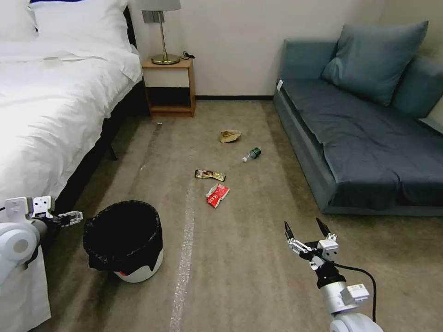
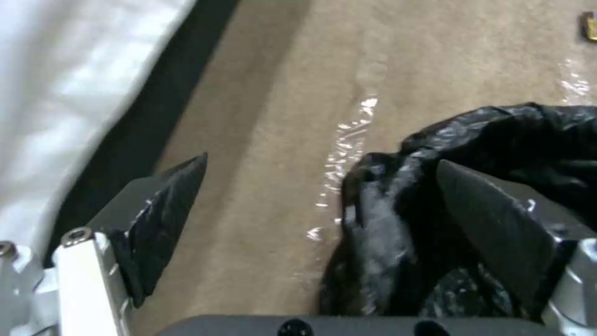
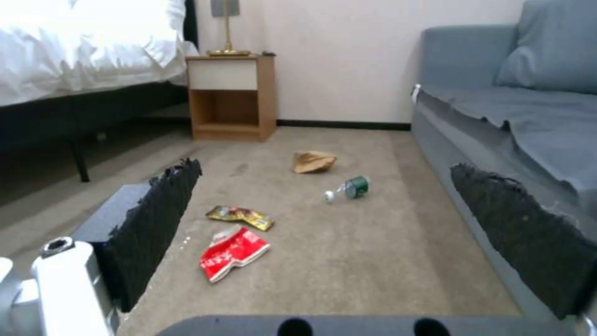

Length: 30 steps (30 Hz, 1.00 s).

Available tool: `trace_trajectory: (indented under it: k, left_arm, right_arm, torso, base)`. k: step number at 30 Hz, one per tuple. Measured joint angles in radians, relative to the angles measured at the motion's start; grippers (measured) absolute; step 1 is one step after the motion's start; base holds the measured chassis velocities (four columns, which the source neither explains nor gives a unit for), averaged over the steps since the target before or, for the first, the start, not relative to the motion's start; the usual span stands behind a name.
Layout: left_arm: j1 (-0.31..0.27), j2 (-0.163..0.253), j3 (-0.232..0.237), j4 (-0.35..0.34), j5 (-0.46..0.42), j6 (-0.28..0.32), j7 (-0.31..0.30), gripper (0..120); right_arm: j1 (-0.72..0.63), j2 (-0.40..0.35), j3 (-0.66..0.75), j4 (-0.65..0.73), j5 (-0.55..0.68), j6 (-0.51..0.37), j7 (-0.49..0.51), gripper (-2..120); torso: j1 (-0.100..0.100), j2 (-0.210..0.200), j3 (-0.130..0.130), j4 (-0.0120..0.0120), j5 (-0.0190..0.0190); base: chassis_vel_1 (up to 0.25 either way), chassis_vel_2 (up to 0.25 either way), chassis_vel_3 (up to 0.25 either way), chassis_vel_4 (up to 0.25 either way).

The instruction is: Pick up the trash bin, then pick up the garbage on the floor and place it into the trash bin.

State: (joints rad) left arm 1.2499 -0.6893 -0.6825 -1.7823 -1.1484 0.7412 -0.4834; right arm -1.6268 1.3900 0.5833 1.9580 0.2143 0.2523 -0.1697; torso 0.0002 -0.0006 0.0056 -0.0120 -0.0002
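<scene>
The trash bin (image 1: 123, 240), white with a black bag (image 2: 398, 224) over its rim, stands on the floor (image 1: 258, 267) at my near left. My left gripper (image 1: 73, 217) (image 2: 323, 196) is open beside its left rim, one finger (image 2: 491, 224) over the bag. The garbage lies farther ahead: a red-and-white wrapper (image 1: 217, 194) (image 3: 233, 252), a gold wrapper (image 1: 210, 174) (image 3: 240, 217), a green bottle (image 1: 252, 153) (image 3: 350, 187) and a tan paper bag (image 1: 230, 135) (image 3: 314, 161). My right gripper (image 1: 304, 228) (image 3: 323, 165) hangs open above the carpet, short of the litter and holding nothing.
A white bed (image 1: 46, 115) runs along the left, close behind the left arm. A blue sofa (image 1: 369, 138) lines the right. A wooden nightstand (image 1: 168, 87) with a lamp stands at the far wall. A pale streak (image 1: 184, 249) runs down the carpet.
</scene>
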Motion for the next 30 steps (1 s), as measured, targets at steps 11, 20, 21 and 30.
trace_trajectory:
  k: [11, 20, 21, 30]
  left_arm:
    - [-0.162, -0.089, 0.197, 0.103, 0.092, -0.003, 0.01, 98]
    - [-0.198, -0.107, 0.228, 0.189, 0.184, -0.005, 0.057, 98]
    - [-0.198, -0.107, 0.228, 0.189, 0.184, -0.005, 0.057, 98]
    - [-0.237, -0.196, 0.256, 0.292, 0.319, -0.023, 0.09, 86]
  right_arm:
    - [0.012, 0.012, 0.011, -0.012, -0.008, 0.0, -0.011, 100]
    - [0.044, 0.001, 0.025, -0.032, 0.027, -0.007, -0.002, 100]
    - [0.044, 0.001, 0.025, -0.032, 0.027, -0.007, -0.002, 100]
    - [0.049, -0.011, 0.025, -0.043, 0.05, -0.009, 0.0, 100]
  torso:
    - [0.0, 0.0, 0.0, -0.0002, 0.0001]
    - [0.0, 0.0, 0.0, -0.0001, 0.0004]
    - [0.0, 0.0, 0.0, -0.0001, 0.0004]
    - [0.0, 0.0, 0.0, 0.0001, 0.0011]
  base:
    - [0.0, 0.0, 0.0, 0.0]
    - [0.0, 0.0, 0.0, 0.0]
    - [0.0, 0.0, 0.0, 0.0]
    - [0.0, 0.0, 0.0, 0.0]
